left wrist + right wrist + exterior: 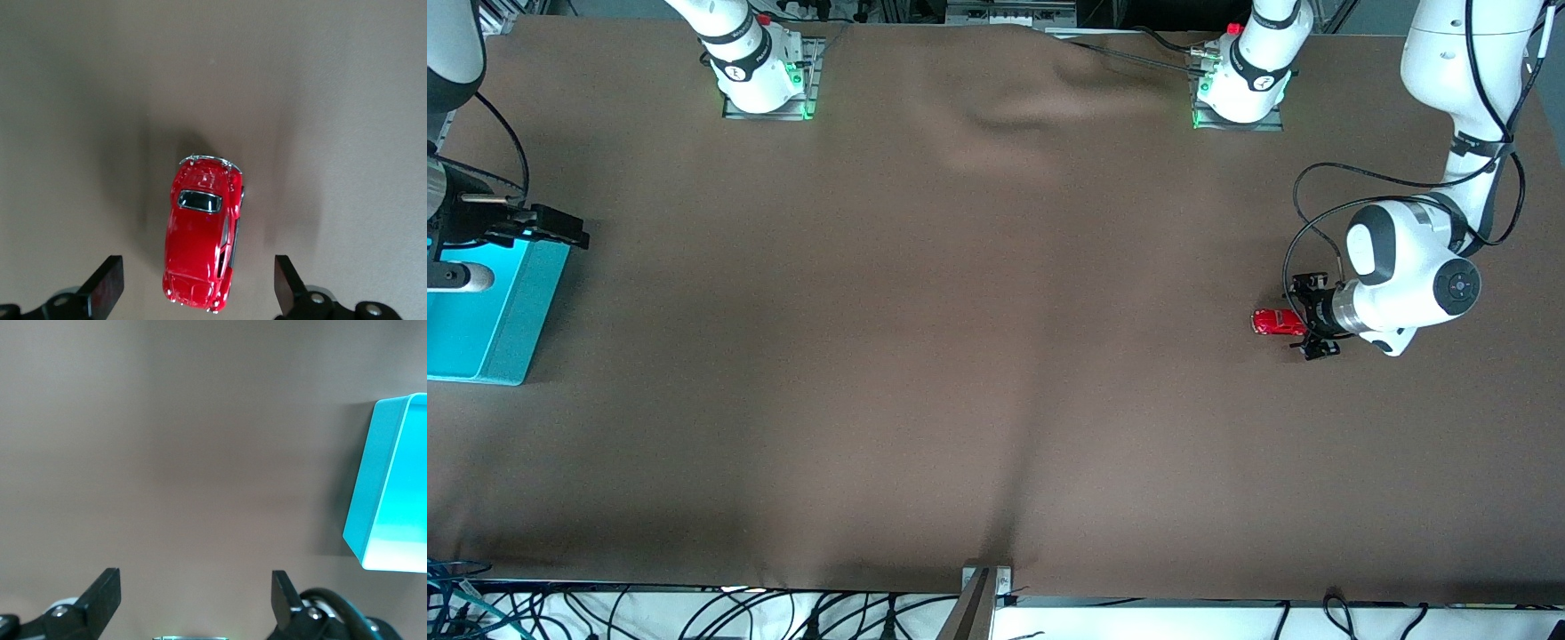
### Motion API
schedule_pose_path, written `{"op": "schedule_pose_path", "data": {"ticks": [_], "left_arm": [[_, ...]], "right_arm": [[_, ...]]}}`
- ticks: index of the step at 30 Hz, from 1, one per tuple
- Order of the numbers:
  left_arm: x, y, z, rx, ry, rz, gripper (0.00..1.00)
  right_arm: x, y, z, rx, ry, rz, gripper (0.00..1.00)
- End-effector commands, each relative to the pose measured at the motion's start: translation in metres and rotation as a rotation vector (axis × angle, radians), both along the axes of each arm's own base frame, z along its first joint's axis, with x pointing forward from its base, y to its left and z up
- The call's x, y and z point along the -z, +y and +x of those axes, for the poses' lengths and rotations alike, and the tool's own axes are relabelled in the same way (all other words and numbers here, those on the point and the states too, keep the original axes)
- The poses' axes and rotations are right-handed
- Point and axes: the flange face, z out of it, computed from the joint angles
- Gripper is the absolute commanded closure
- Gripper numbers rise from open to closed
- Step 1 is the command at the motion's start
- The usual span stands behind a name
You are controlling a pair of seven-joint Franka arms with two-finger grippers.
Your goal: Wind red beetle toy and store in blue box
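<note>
Our left gripper (193,287) hangs low over the brown table (996,356) at the left arm's end, fingers (107,283) spread wide on either side of the red beetle toy (200,233), touching neither flank. We judge this spacing suits a sideways clamp on the body before the toy is wound. The toy sits on its wheels on the cloth. Our right gripper (190,603) waits, also spread and empty, just beside the blue box (489,311), which stands at the right arm's end, well apart from the toy.
</note>
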Motion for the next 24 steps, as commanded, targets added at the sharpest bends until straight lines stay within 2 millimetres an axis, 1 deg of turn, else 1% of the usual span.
{"op": "schedule_pose_path", "data": {"ticks": [1, 3, 8, 21, 23, 24], "left_arm": [[-0.004, -0.003, -0.005, 0.042, -0.020, -0.008, 0.05], [0.000, -0.003, -0.006, 0.058, -0.015, -0.011, 0.05], [0.002, -0.003, -0.007, 0.103, -0.016, -0.020, 0.04], [0.017, -0.001, -0.011, 0.112, 0.008, -0.021, 0.05], [0.017, 0.002, -0.010, 0.107, 0.007, -0.021, 0.08], [0.016, 0.003, -0.010, 0.107, 0.005, -0.021, 0.12]], "right_arm": [[-0.006, 0.001, 0.000, 0.008, -0.001, -0.021, 0.00], [-0.006, 0.001, 0.000, 0.008, -0.001, -0.021, 0.00], [-0.006, 0.001, 0.000, 0.008, -0.001, -0.021, 0.00], [-0.006, 0.001, 0.000, 0.008, -0.001, -0.021, 0.00], [-0.006, 0.001, 0.000, 0.008, -0.001, -0.019, 0.00], [-0.006, 0.001, 0.000, 0.008, -0.001, -0.019, 0.00]]}}
